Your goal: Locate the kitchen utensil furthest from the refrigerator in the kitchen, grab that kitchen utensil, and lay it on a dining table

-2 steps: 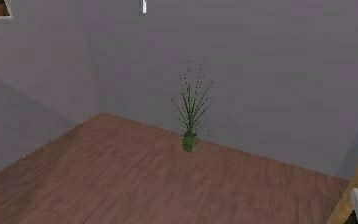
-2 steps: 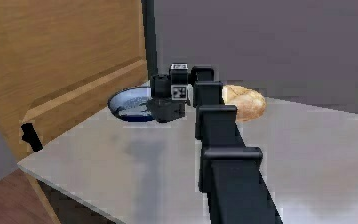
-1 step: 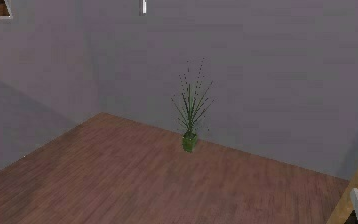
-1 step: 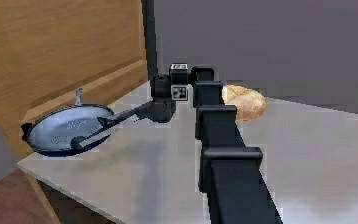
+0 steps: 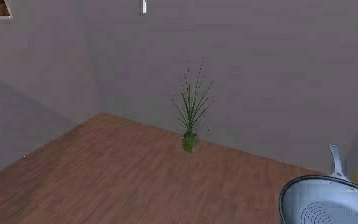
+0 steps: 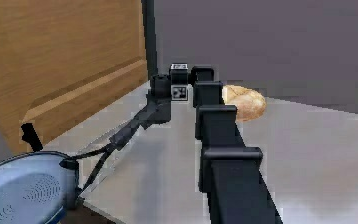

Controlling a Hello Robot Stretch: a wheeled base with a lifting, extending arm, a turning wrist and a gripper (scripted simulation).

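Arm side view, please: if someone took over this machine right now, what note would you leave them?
Pincer: holds the blue-grey pan by the grey tabletop edge.
Pan: also at the forward view's lower right, with wooden floor behind it.
A tan loaf lies farther along the tabletop.
Done: pan found and reached.
Left: lay the pan on a dining table.

Count: potted plant (image 5: 191, 112) ×1; grey-blue pan (image 5: 325, 203) ×1; round bread loaf (image 6: 244, 101) ×1; tabletop (image 6: 317, 155) ×1; wooden panel (image 6: 57, 60) ×1.
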